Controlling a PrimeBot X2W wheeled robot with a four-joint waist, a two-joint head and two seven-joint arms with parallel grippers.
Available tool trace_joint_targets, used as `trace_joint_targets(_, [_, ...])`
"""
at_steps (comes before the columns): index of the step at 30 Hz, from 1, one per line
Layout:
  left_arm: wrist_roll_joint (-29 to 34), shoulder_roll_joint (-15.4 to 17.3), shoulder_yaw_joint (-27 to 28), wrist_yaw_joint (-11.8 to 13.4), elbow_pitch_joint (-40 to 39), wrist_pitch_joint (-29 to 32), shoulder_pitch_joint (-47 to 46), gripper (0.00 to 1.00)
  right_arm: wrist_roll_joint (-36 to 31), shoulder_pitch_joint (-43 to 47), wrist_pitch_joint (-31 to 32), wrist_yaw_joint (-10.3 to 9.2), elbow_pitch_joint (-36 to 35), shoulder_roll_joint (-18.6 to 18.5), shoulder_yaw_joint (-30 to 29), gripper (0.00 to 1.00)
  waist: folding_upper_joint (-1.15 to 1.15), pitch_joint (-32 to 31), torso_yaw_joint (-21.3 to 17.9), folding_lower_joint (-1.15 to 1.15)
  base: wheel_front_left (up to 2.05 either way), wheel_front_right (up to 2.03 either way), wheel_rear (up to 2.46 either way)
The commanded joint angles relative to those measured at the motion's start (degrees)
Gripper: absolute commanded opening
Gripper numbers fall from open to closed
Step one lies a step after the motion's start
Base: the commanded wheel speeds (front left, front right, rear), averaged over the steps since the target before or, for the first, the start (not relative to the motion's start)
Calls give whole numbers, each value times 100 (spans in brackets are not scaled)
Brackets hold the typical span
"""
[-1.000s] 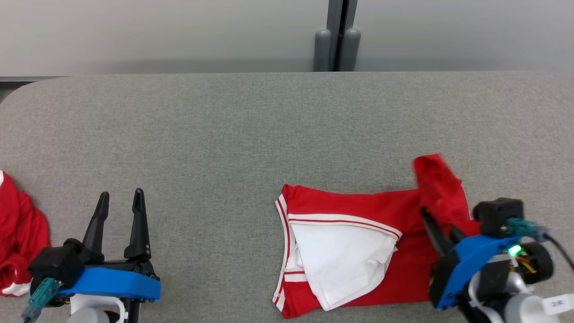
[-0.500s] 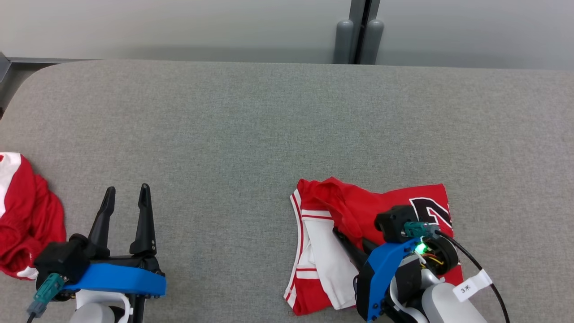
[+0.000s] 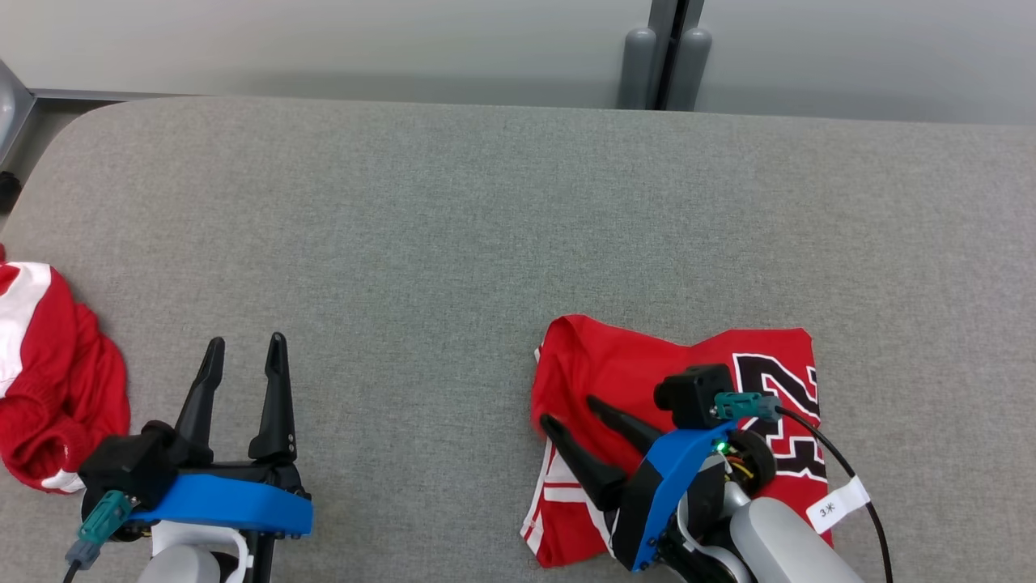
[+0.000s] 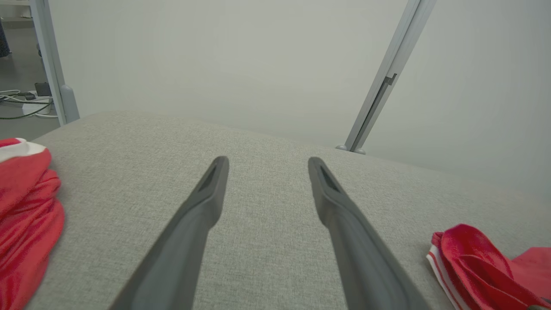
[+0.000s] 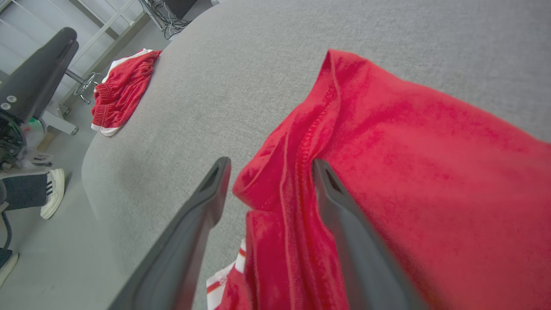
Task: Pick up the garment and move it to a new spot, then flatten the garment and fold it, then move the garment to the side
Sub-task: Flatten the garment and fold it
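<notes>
Lying crumpled at 9 o'clock on the grey bench [image 3: 486,227], a red-and-white garment [image 3: 57,405] sits at the left edge, well apart from everything else. Just to its right, at about 7 o'clock in the head view, the left fingers [image 3: 276,389] point toward 12 o'clock and are spread wide with nothing between them. In the left wrist view the same fingers [image 4: 206,202] hover over bare bench cloth.

At roughly 4 o'clock on the bench lies the jersey [image 3: 631,364]. It is red and folded into a rough square, with black white-edged numerals at its 3 o'clock side and striped red-and-white trim showing at its 7 o'clock corner. The right fingers [image 3: 576,457] reach over its left part, pointing toward 10 o'clock. They are parted wide and clamp nothing.

In the right wrist view the jersey [image 5: 430,172] lies below the right fingers [image 5: 202,206], and a seamed fold of its left edge runs up the gap between them. One finger is over bare bench just beside the cloth, and the other is over the red fabric. At 9 o'clock in that view a person's foot [image 5: 51,193] in a white shoe rests on the floor.
</notes>
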Motion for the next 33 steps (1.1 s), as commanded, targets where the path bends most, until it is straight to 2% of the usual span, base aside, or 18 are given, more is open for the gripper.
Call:
trace_joint_targets(1, [20,8,27,-22,13,-25,-67,100,404,-41,-81,3,-33,-22,120,100,-1,-22,-9,0,0,0,0])
trace_joint_targets(6, [25,35,66,-23,24,-25,26,100,996,-85,-360,3,-300,-24,182,100,-1,-115,-38,0,0,0,0])
trace_joint_targets(8, [18,41,92,-24,7,-25,80,100,1156,-69,-571,3,-531,-28,13,100,-1,-165,-62,0,0,0,0])
trace_joint_targets(10, [19,54,158,-17,-30,-25,137,100,1013,-3,-783,3,-730,-30,-378,100,-1,-224,-93,0,0,0,0])
trace_joint_targets(12, [23,69,227,0,-75,-25,200,100,597,140,-960,3,-951,-29,-910,100,-1,-279,-128,0,0,0,0])
trace_joint_targets(16, [29,99,331,39,-155,-25,362,100,-735,482,-1118,2,-1527,-24,-2105,100,-1,-355,-216,0,0,0,0])
trace_joint_targets(18, [28,111,391,50,-198,-25,397,100,-1445,739,-1072,3,-1758,-23,-2508,100,-1,-384,-258,0,0,0,0])
trace_joint_targets(20, [27,106,417,52,-235,-25,433,100,-1870,1024,-943,3,-1833,-18,-2727,100,-1,-390,-283,0,0,0,0])
trace_joint_targets(24, [14,89,439,46,-283,-25,436,100,-2218,1462,-759,3,-1762,-17,-2531,100,-1,-354,-298,0,0,0,0])
trace_joint_targets(30, [34,48,426,32,-323,-25,344,100,-2126,1697,-773,3,-1309,-19,-1716,100,-1,-221,-214,0,0,0,0])
trace_joint_targets(31, [37,42,422,29,-319,-25,328,100,-2104,1664,-788,3,-1213,-19,-1574,25,-1,-198,-191,0,0,0,0])
trace_joint_targets(32, [37,37,412,25,-322,-25,318,100,-2077,1617,-783,3,-1131,-19,-1410,0,-1,-172,-165,0,0,0,0])
trace_joint_targets(33, [40,34,408,21,-324,-25,302,100,-2090,1569,-731,3,-1034,-20,-1237,0,-1,-157,-141,0,0,0,0])
